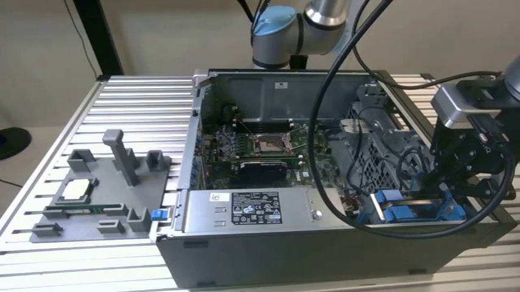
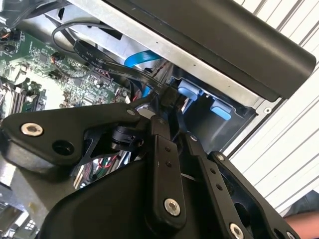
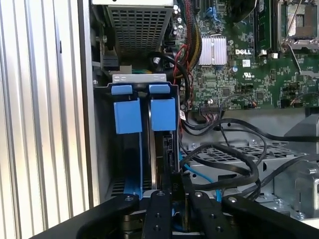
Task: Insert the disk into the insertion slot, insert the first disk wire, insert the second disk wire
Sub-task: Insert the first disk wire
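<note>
The gripper (image 3: 175, 184) hangs low over the grey metal insertion slot (image 3: 102, 149), at the exterior view's right end of the open grey computer case (image 1: 284, 261) on the ribbed metal surface (image 1: 130, 103).

The jaws are drawn close together, pinching what appears to be a black plastic wire connector (image 2: 169, 97) on a flat black cable (image 2: 97, 59).

The disk in its bright blue plastic carrier (image 3: 163, 114) appears already seated on edge in the slot, beside a second blue tab (image 3: 127, 117). Its metal face is hidden. The connector sits at the disk's edge, but whether it is mated cannot be told.

Risks, as judged:
- A tilted connector could jam or bend the contacts.
- The loose black cables nearby could snag the jaws.
- A hard push could shift the carrier.
</note>
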`<state>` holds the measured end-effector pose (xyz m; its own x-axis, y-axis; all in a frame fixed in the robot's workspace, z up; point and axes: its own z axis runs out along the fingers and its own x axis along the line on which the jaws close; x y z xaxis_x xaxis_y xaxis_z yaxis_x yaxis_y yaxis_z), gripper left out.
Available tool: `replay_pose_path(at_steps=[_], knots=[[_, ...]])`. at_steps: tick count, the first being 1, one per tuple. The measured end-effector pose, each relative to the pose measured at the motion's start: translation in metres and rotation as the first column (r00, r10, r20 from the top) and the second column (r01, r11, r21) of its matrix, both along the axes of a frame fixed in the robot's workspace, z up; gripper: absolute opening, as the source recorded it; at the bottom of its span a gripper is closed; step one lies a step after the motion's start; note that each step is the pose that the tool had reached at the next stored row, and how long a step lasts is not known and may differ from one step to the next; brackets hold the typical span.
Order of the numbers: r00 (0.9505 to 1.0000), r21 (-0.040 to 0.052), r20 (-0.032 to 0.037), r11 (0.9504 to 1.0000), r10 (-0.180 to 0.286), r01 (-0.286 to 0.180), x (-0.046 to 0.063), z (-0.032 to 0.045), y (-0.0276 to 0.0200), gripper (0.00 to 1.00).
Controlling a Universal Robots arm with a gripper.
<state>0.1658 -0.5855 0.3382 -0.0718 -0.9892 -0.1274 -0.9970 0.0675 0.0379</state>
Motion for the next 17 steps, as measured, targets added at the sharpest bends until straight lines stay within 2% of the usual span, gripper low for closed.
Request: replay_pose_path(at_steps=[6, 9, 15, 17], knots=[[1.0, -0.0002, 0.0005, 1.0, 0.0, 0.0, 0.0, -0.001, 0.0002, 0.0], [1.0, -0.0004, 0.0005, 1.0, 0.0, 0.0, 0.0, -0.0046, 0.0002, 0.0], [1.0, -0.0067, 0.0004, 1.0, 0.0, 0.0, 0.0, -0.0132, 0.0005, 0.0], [1.0, -0.0089, 0.0003, 1.0, 0.0, 0.0, 0.0, -0.0135, 0.0006, 0.0]])
